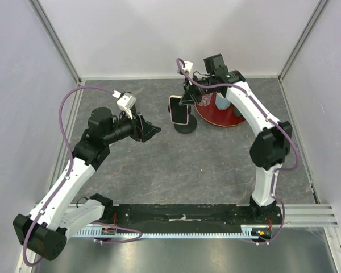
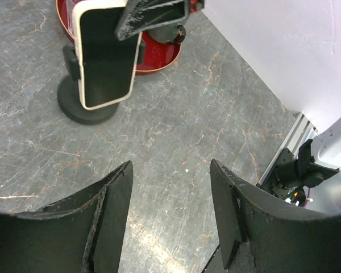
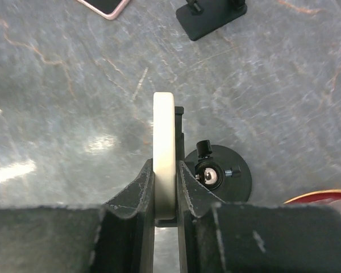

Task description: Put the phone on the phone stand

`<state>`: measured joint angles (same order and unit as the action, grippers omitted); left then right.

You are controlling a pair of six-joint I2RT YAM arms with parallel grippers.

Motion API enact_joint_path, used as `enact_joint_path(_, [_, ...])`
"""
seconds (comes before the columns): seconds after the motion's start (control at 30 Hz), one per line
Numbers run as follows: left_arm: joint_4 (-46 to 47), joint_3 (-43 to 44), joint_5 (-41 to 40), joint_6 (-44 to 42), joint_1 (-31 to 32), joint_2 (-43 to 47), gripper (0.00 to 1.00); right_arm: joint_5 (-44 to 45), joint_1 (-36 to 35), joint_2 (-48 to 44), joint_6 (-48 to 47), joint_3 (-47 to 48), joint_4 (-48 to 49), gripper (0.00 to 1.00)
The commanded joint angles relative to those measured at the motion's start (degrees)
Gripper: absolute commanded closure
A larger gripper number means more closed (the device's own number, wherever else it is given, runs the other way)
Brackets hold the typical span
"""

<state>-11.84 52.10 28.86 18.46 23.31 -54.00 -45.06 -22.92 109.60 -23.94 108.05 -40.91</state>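
A white-edged phone (image 1: 179, 110) with a dark screen stands upright against the holder of a black round-based phone stand (image 1: 186, 126). My right gripper (image 1: 187, 95) is shut on the phone's top edge from above. In the right wrist view the fingers (image 3: 142, 187) pinch the phone's cream edge (image 3: 163, 131), with the stand's base and ball joint (image 3: 227, 176) just right of it. In the left wrist view the phone (image 2: 105, 57) sits on the stand (image 2: 85, 108). My left gripper (image 1: 153, 131) is open and empty, left of the stand, above the table (image 2: 170, 165).
A red plate (image 1: 219, 116) with a small blue-and-white item lies to the right of the stand; it also shows in the left wrist view (image 2: 156, 54). The right wrist view shows a pink phone (image 3: 105, 7) lying flat and a black square-based holder (image 3: 210, 20) farther off. Walls enclose the table.
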Motion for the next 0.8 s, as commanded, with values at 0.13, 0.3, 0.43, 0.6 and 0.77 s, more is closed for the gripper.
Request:
enact_joint_path(0.13, [2.87, -0.50, 0.76, 0.88, -0.28, -1.81, 0.37, -8.99, 1.90, 14.58, -27.38, 28.50, -20.17, 1.00])
enact_joint_path(0.3, [3.22, -0.59, 0.76, 0.88, -0.28, -3.30, 0.37, -14.00, 4.10, 20.21, -29.22, 33.27, -20.27, 1.00])
enact_joint_path(0.43, [3.40, -0.68, 0.84, 0.88, -0.37, -4.36, 0.38, -15.05, 5.25, 21.88, -30.37, 34.41, -19.74, 1.00])
enact_joint_path(0.6, [3.22, -0.68, 0.41, 0.61, -0.46, -5.15, 0.38, -17.17, 6.83, 24.96, -26.34, 35.65, -14.66, 1.00])
enact_joint_path(0.77, [2.96, -0.59, -0.21, 0.35, -0.55, -5.77, 0.38, -18.49, 8.32, 26.63, -18.09, 35.57, -5.51, 1.00])
